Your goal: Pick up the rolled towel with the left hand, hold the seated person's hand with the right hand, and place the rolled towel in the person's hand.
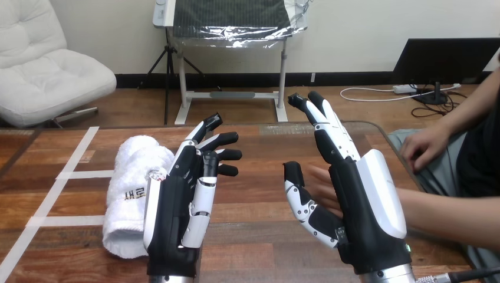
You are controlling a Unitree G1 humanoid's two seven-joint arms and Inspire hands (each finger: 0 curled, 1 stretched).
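Observation:
A white rolled towel (131, 180) lies on the wooden table (253, 147) at the left, running front to back. My left hand (177, 206) hovers just right of it, partly in front of it, fingers straight and spread, holding nothing. My right hand (365, 200) stands open at the centre right, fingers pointing away and thumb out to the left. The person's hand (321, 187) rests on the table behind my right hand and shows between its thumb and fingers. I cannot tell whether the two touch. The person's forearm (448, 217) comes in from the right edge.
The person's other hand (423, 147) rests beyond the table's right edge. White tape lines (71, 174) cross the table's left part beside the towel. Bare tabletop lies between my two hands and farther back.

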